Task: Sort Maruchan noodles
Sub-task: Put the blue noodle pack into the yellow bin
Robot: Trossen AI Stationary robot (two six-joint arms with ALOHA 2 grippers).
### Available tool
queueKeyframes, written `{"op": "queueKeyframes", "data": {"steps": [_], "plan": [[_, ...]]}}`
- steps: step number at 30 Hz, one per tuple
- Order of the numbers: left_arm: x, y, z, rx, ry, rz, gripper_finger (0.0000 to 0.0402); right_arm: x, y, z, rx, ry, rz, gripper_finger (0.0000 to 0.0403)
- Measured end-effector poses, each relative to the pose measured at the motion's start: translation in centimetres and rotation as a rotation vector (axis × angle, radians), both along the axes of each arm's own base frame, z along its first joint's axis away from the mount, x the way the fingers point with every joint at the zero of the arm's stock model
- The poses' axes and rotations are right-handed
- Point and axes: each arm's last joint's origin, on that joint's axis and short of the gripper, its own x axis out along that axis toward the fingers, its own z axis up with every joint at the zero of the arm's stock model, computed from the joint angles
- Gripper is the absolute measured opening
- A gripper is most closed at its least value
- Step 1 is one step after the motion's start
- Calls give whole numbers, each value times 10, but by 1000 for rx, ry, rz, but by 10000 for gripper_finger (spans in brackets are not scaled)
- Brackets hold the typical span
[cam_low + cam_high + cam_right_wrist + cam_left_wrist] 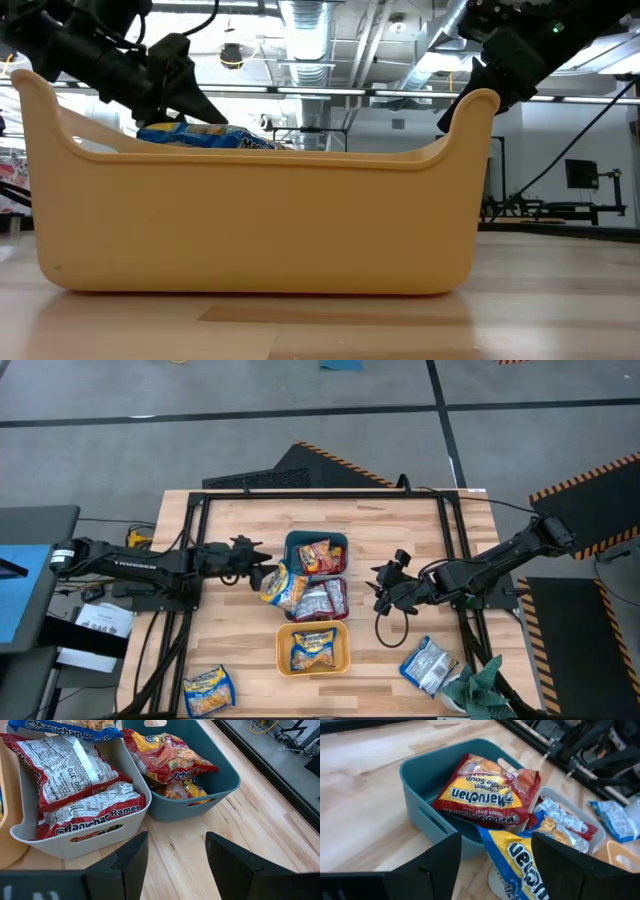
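Observation:
My left gripper [264, 572] [495, 837] is open at the left side of the teal bin [292, 550] and white bin [345, 600]. A yellow-and-blue Maruchan packet [517, 862] [283, 588] lies between its fingers, slanting across the bins' near corners. Red-orange packets [485, 795] fill the teal bin, silver-white ones [75, 775] the white bin, and a yellow one [313, 650] lies in the orange bin [283, 650]. My right gripper [380, 592] [176, 837] is open and empty, right of the bins. My left gripper has its fingers wide apart on either side of the yellow-and-blue packet's near part [520, 880]. One edge of the packet runs close along one finger [555, 857]; whether they touch, I cannot tell. A gap shows at the other finger.
A yellow packet [208, 690] lies flat near the table's near-left corner. A silver-white packet [428, 665] lies near the right, beside a green rag [482, 682] at the near-right edge. A black frame [320, 495] borders the table. Bare wood lies left of the bins.

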Motion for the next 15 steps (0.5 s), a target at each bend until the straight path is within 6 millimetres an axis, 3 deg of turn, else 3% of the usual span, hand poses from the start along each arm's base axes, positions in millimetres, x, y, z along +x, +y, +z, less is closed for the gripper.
{"op": "queueKeyframes", "data": {"steps": [9,15], "plan": [[-1,-2,-7,-57,-4,-4,227,0,0,0,1,-1,0,218],[9,-8,-17,-73,25,-36,227,0,0,0,2,-5,-1,218]]}}
